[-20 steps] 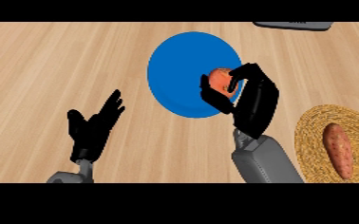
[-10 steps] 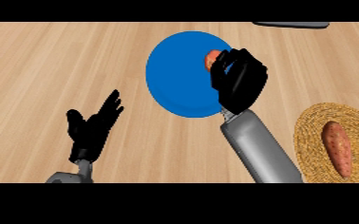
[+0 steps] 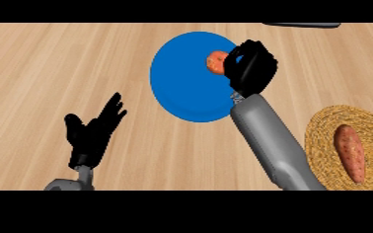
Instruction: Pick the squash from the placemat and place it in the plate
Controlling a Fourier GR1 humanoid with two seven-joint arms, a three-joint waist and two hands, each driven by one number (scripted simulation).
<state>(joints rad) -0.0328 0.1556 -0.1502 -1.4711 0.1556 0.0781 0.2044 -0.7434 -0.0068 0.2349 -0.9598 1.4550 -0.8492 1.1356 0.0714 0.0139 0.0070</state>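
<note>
Squash (image 3: 216, 62) is lying over the plate (image 3: 182, 86), in the plate's upper right part, just left of the right hand (image 3: 251, 69). The hand's curled fingers are meeting the squash at its right edge; the rest of it is showing clear to the left of them. Whether the squash is resting on the plate's surface or being held just above it cannot be told from this steep view.

Squash is looking small, rounded and lumpy, orange-red with a paler patch near the top. Its right side is hidden behind the hand.

Right hand is sitting over the plate's right rim, fingers bent in toward the squash and appearing to hold it at its right edge. The grey right forearm (image 3: 273, 140) is running up from the lower right edge, slanting left toward the plate.

Left hand (image 3: 93, 133) is showing at lower left, well apart from the plate, fingers straight and spread, pointing up and to the right, holding nothing. It is resting above bare counter (image 3: 73, 69).

Plate is round and blue, lying flat on the light wooden counter. At the right edge a woven straw placemat (image 3: 324, 128) is lying, partly cut off by the frame, with a long reddish-brown sweet potato (image 3: 350, 153) on it. A dark, flat object (image 3: 302, 24) is showing at the counter's top right edge; too little is visible to tell what it is.
</note>
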